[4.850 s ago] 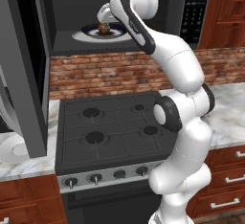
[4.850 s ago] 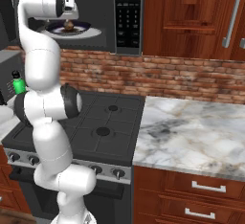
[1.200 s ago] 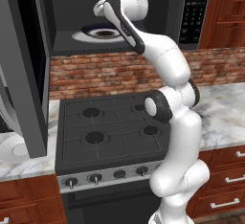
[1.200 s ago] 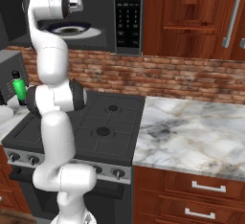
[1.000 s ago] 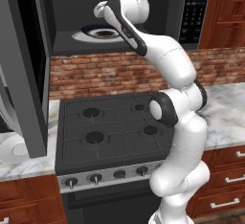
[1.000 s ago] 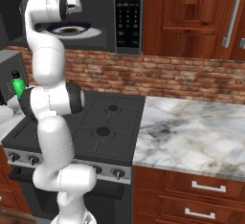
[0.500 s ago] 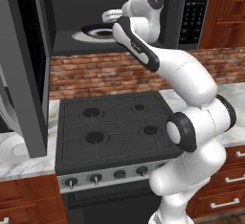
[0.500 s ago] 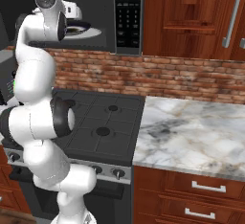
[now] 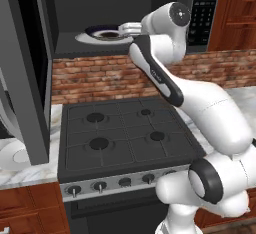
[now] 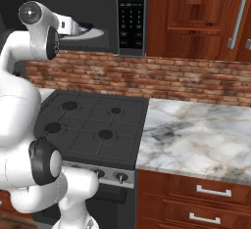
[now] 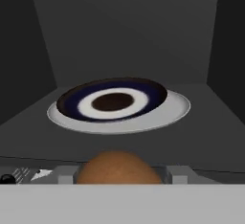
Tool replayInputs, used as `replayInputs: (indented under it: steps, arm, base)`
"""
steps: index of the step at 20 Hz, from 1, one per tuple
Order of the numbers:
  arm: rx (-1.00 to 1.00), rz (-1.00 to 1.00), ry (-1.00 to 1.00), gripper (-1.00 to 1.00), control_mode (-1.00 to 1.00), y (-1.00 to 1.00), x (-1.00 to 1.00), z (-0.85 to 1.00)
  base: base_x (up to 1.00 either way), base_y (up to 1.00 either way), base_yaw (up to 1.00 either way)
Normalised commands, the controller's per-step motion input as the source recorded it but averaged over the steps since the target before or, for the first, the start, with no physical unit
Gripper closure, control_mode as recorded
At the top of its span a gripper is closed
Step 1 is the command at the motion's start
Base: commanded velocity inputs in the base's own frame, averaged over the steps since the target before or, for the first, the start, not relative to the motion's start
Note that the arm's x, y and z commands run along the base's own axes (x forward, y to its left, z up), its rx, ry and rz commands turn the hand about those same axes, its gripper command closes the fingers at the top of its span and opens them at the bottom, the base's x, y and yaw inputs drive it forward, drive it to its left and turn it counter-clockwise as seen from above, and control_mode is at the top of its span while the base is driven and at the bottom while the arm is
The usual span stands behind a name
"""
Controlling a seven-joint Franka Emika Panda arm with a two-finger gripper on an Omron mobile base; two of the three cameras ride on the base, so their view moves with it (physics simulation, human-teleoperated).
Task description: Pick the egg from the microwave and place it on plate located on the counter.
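1. Left base view: the white arm (image 9: 200, 103) reached up to the open microwave (image 9: 120, 13), its wrist at the mouth of the cavity. The dark-centred dish (image 9: 102, 32) sat on the white turntable (image 9: 85, 38) inside. The stove (image 9: 120, 138) lay below, and the plate (image 9: 12, 155) rested on the table (image 9: 30, 175) at far left, partly behind the microwave door (image 9: 25, 68).
2. Right base view: the wrist stood left of the keypad panel (image 10: 131, 12). The marble table (image 10: 196, 140) extended to the right of the stove.
3. Hand view: the egg (image 11: 118, 168) sat between the fingers of the pincer (image 11: 118, 175), which appeared closed on it, just near of the turntable and dish.
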Motion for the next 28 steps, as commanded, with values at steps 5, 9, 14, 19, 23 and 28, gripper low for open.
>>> replayInputs:
  steps: [5, 9, 14, 19, 23, 28]
  arm:
    - [0.0, 0.0, 0.12, 1.0, -1.0, 0.0, -0.97, -0.13]
    - [0.0, 0.11, 0.09, 1.0, -1.0, 0.31, -0.53, -0.32]
    - [0.0, 0.28, 0.05, 1.0, -1.0, 0.6, -0.05, -0.67]
    - [-0.01, 0.28, 0.0, 1.0, -1.0, 0.48, -0.08, -0.92]
    - [-0.05, 0.17, 0.0, 1.0, -1.0, 0.55, -0.12, -0.99]
    - [-0.06, 0.12, 0.0, 1.0, -1.0, 0.7, 0.0, -0.98]
  base:
    - [0.0, 0.0, 0.0]
    - [0.0, 0.0, 0.0]
    - [0.0, 0.0, 0.0]
    - [0.0, 0.0, 0.0]
    - [0.0, 0.0, 0.0]
    - [0.0, 0.0, 0.0]
